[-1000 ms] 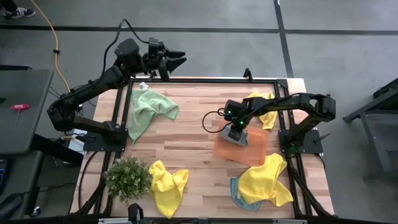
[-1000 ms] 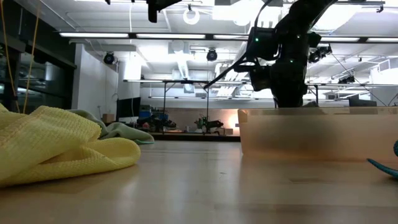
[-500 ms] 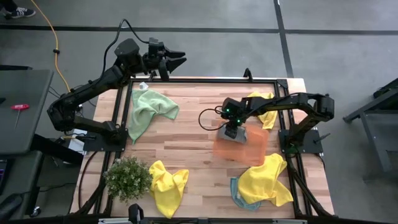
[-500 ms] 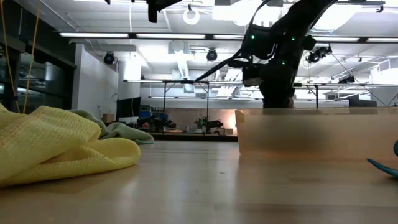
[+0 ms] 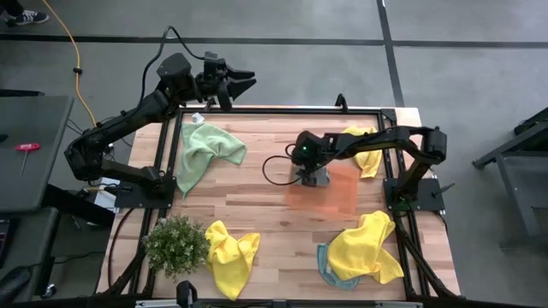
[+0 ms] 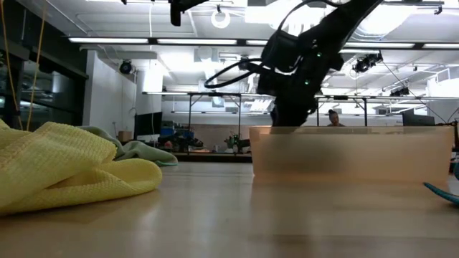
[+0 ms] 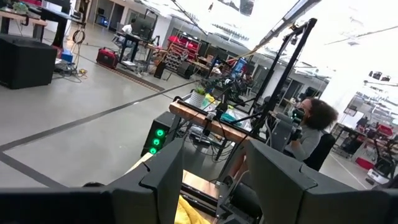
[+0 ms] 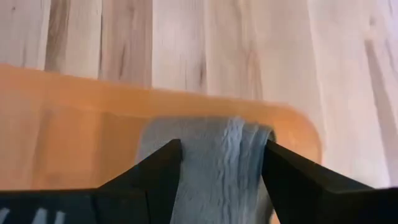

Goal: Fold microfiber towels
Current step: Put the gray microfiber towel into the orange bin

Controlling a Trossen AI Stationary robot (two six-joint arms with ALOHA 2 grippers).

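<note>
A folded grey-blue towel lies on the orange tray near the table's middle. My right gripper points down over the tray's left part. It is open, with one finger over that towel and the other at its edge. My left gripper hangs open and empty, high above the table's far left corner. A pale green towel lies crumpled at the far left, and a yellow towel lies at the far right. Another yellow towel is at the near edge. A third yellow towel lies over a teal towel. My right gripper comes from above, pointing down, one finger over the folded grey-blue towel and the other at its edge. The towel lies flat on the tray. Whether the fingers touch the towel or the tray, I cannot tell.
A small potted plant stands at the near left. In the low view a yellow towel lies close to the camera on the left, and the tray's wall fills the right. Bare wood lies between the green towel and the tray.
My right gripper has moved toward the table's left edge and a little toward the far edge. The orange tray has slid along the table with it in the same direction, staying flat.
</note>
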